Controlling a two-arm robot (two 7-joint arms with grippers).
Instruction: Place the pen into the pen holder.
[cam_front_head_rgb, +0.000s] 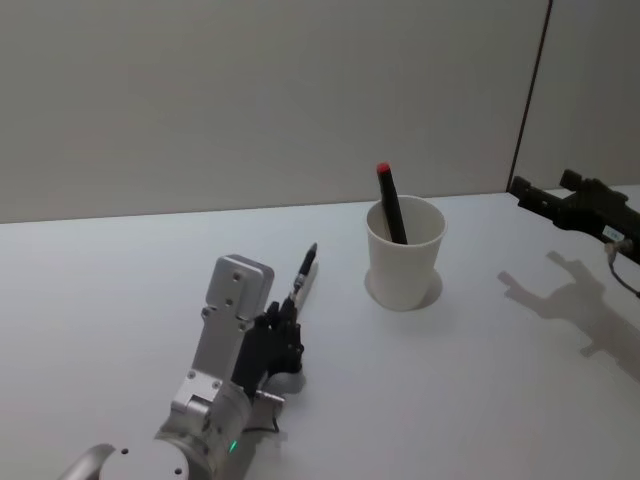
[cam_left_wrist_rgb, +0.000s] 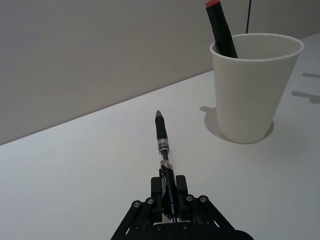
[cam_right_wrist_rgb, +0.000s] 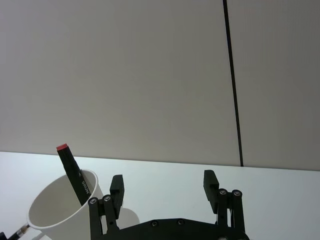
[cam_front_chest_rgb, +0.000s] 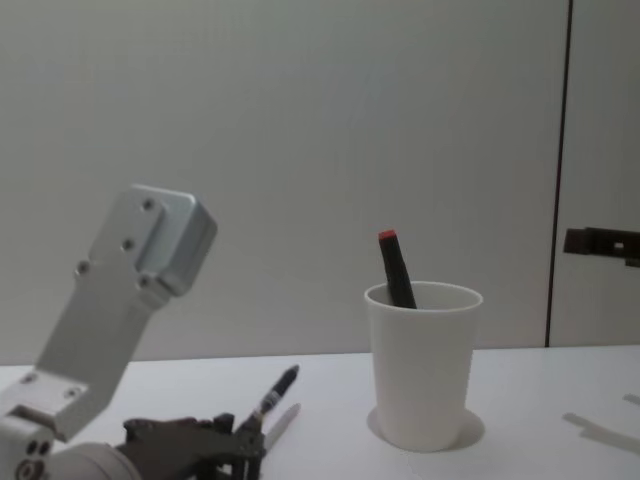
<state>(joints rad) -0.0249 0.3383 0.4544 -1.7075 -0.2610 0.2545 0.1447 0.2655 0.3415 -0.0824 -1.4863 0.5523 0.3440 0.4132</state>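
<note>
Looking down in the head view, I see a plain white desk running to a bare grey wall, with a dark vertical seam at the upper right of the frame. My left arm comes in from the bottom left, and my left jaws are clenched on the back end of the pen. The pen slants up toward the wall. The pen holder stands at centre right, apart from the pen's tip, with a red-capped black marker already leaning inside. My right jaws hang at the right edge, well apart from the cup.

The left wrist view shows my left jaws at bottom centre, gripping the pen. Its dark tip points away over the desk. The pen holder stands upright at the upper right with the marker in it, not touching the pen.

At the bottom of the right wrist view, my right jaws stand released, their fingers spread with nothing between. The pen holder sits at the lower left beside them. The seam runs down the wall behind.

Seen from the chest, the pen tilts up out of my left jaws at the lower left. The pen holder stands right of centre on the desk.
</note>
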